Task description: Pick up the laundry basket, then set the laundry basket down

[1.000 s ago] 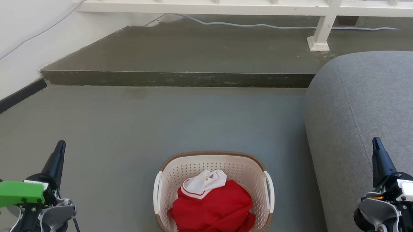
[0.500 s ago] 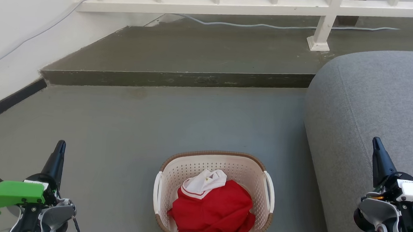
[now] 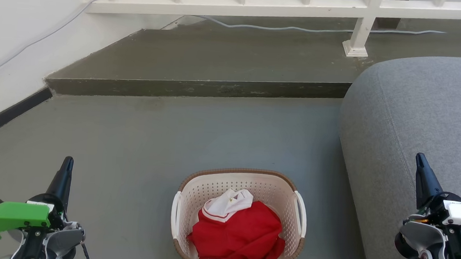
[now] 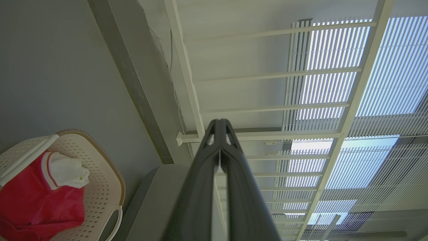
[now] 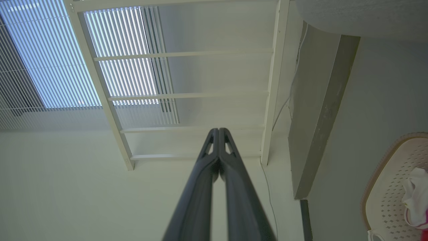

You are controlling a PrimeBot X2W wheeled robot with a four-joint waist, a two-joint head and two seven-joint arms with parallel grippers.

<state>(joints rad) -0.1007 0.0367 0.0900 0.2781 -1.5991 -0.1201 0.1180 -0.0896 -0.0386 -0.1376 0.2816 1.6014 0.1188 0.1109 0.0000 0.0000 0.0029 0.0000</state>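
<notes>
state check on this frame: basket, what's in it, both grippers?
laundry basket: upright on the floor, not held, both side handles free.
red and white garment: crumpled inside the laundry basket.
left gripper: shut, empty, apart from the laundry basket.
right gripper: shut, empty, apart from the laundry basket, in front of the grey sofa.

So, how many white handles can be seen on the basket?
2. One white handle is on the left side of the laundry basket, the other handle on its right side, nearer the grey sofa.
</notes>
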